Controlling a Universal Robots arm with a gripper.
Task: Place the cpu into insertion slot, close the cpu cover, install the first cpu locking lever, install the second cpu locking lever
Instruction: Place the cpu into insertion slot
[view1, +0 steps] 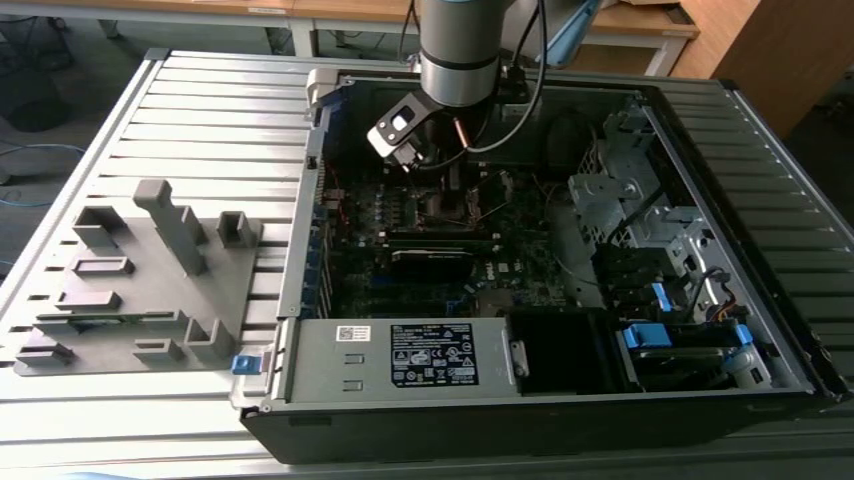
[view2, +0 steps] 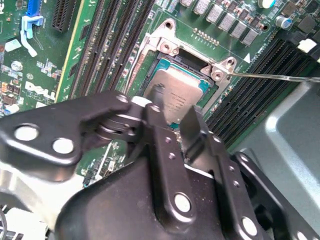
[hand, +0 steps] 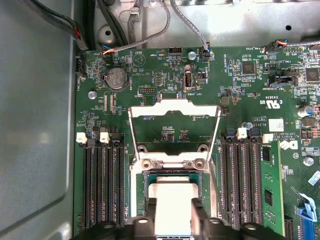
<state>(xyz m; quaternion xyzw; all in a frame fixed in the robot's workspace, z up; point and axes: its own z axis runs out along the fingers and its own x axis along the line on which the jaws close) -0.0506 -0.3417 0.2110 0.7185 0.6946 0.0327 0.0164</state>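
Squarely before the pincer (hand: 173, 202), cpu (hand: 173, 218)

In the exterior view, daylight is washing over the ribbed surface (view1: 200, 100) and paling its slats toward the upper left of the frame, while the inside of the computer case (view1: 534, 430) is lying in deep shadow. In the first wrist view the cpu (hand: 172, 207) is glaring almost white. In the second wrist view the black hand (view2: 174, 112) is catching small glints on its screws.
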